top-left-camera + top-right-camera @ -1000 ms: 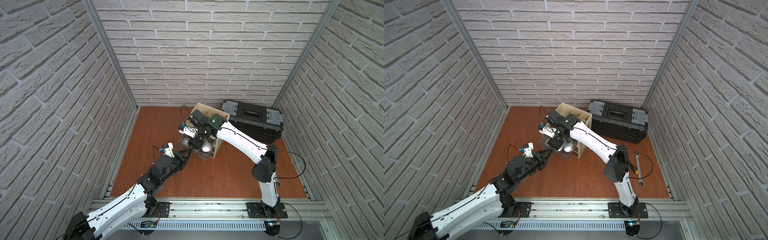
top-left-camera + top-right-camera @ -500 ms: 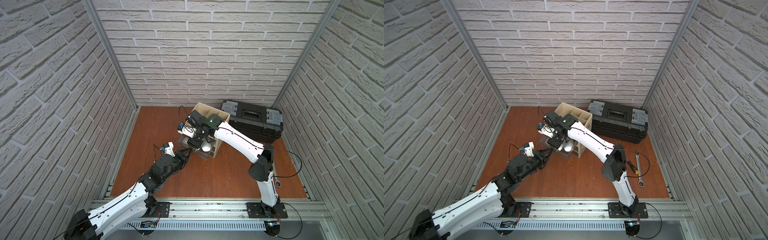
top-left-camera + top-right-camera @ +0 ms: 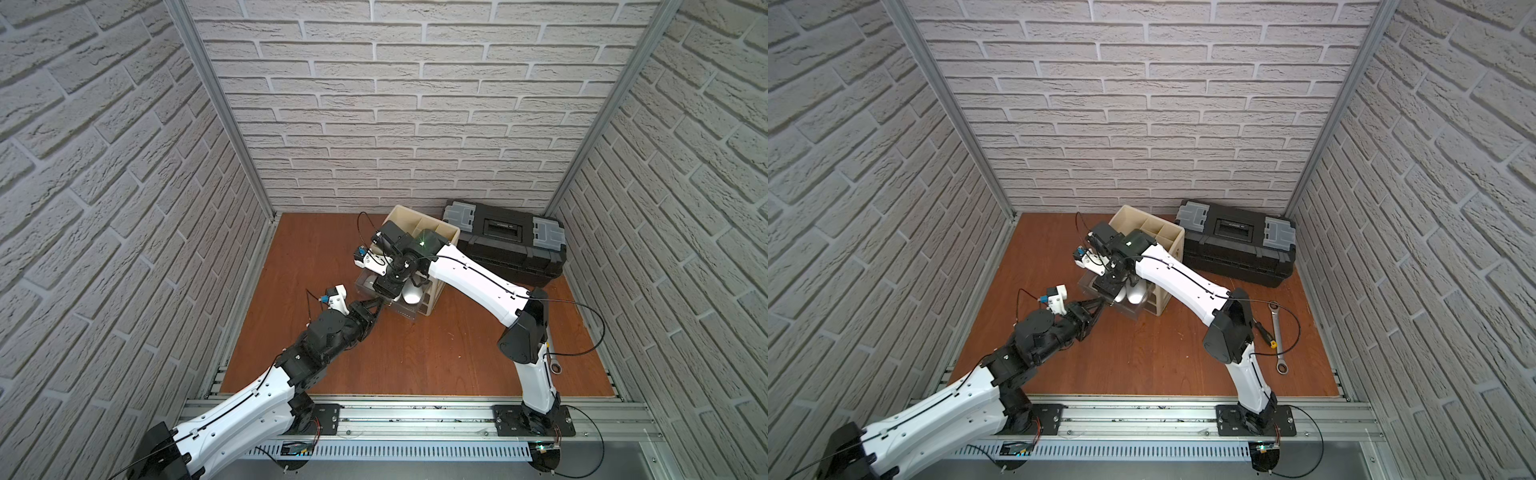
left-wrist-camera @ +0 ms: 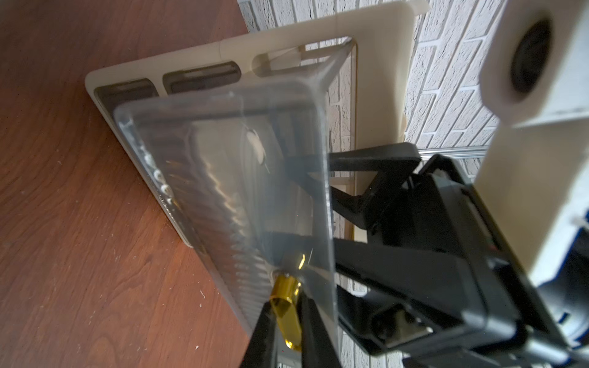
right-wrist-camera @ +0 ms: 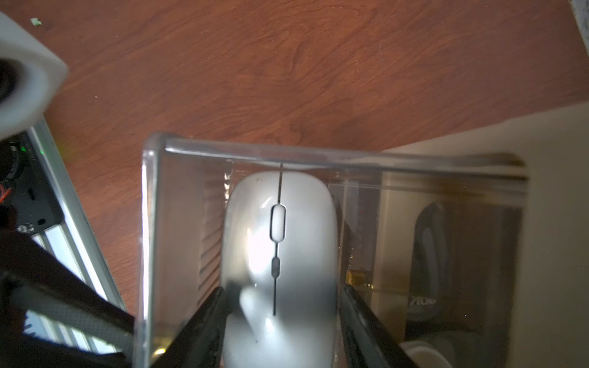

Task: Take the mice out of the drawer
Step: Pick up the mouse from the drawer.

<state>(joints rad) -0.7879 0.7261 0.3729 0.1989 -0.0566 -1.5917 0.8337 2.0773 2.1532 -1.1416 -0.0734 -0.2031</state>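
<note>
A clear plastic drawer [image 5: 153, 223] [image 3: 365, 286] stands pulled out of a beige organiser [image 3: 434, 297] [image 4: 379, 79]. My left gripper [image 4: 287, 296] [image 3: 380, 305] is shut on the drawer's gold handle [image 4: 285, 286]. Inside the drawer lies a silver mouse [image 5: 280, 242] [image 3: 1136, 296]. My right gripper [image 5: 282, 296] [image 3: 384, 291] reaches down into the drawer, one finger pressed against each side of that mouse. A dark grey mouse [image 5: 430, 255] shows through the drawer's far wall. Another, white mouse shows in part beside my right gripper.
A black toolbox [image 3: 505, 245] sits behind the organiser at the back right. On the wooden floor to the right lie a steel wrench [image 3: 1278, 336] and a small screwdriver [image 3: 1262, 332]. Brick-pattern walls close in three sides.
The right arm's elbow has shifted slightly. Both grippers stay at the drawer and the left keeps hold of the handle.
</note>
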